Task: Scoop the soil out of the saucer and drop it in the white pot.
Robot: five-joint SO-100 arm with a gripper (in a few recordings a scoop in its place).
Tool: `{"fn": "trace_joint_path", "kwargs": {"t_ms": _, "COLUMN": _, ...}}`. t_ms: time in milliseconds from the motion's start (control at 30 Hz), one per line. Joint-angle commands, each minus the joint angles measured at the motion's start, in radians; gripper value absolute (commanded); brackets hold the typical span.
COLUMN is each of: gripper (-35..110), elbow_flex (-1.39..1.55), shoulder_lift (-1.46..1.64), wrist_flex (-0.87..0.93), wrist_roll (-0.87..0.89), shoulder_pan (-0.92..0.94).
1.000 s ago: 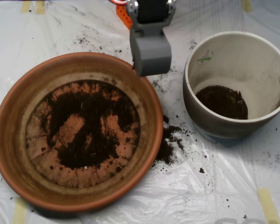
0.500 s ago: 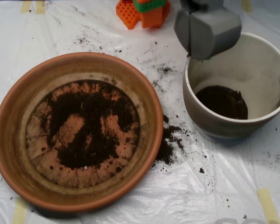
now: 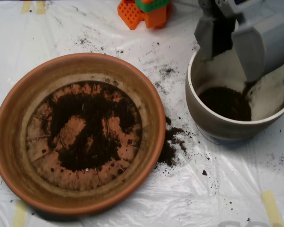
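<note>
Soil (image 3: 87, 130) thin across saucer (image 3: 14, 142) at left, more in white pot (image 3: 213, 124) at right, some spilled between. Scoop (image 3: 234, 40) above pot's far side, halves spread apart.

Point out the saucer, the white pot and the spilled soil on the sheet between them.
saucer (image 3: 12, 142): overhead view, left part of its terracotta rim.
white pot (image 3: 206, 118): overhead view, its grey outer wall.
spilled soil (image 3: 169, 150): overhead view, middle of the dark pile.

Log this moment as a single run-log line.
phase: dump | scoop: open over white pot | soil: in pot, more left in saucer | spill: soil on sheet between them
</note>
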Motion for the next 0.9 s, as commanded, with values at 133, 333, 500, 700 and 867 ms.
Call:
{"fn": "trace_joint_path", "kwargs": {"t_ms": 133, "gripper": 32, "elbow_flex": 0.017, "shoulder_lift": 0.066, "wrist_flex": 0.009, "wrist_roll": -0.002, "shoulder_pan": -0.015}}
{"fn": "trace_joint_path", "kwargs": {"t_ms": 333, "gripper": 31, "elbow_flex": 0.026, "shoulder_lift": 0.087, "wrist_flex": 0.012, "wrist_roll": 0.023, "shoulder_pan": -0.002}}
{"fn": "trace_joint_path", "kwargs": {"t_ms": 500, "gripper": 33, "elbow_flex": -0.055, "shoulder_lift": 0.08, "wrist_flex": 0.025, "wrist_roll": 0.106, "shoulder_pan": 0.097}}
{"fn": "trace_joint_path", "kwargs": {"t_ms": 700, "gripper": 39, "elbow_flex": -0.052, "shoulder_lift": 0.106, "wrist_flex": -0.009, "wrist_roll": 0.196, "shoulder_pan": 0.282}}
{"fn": "trace_joint_path", "kwargs": {"t_ms": 867, "gripper": 40, "elbow_flex": 0.009, "shoulder_lift": 0.112, "wrist_flex": -0.032, "wrist_roll": 0.206, "shoulder_pan": 0.448}}
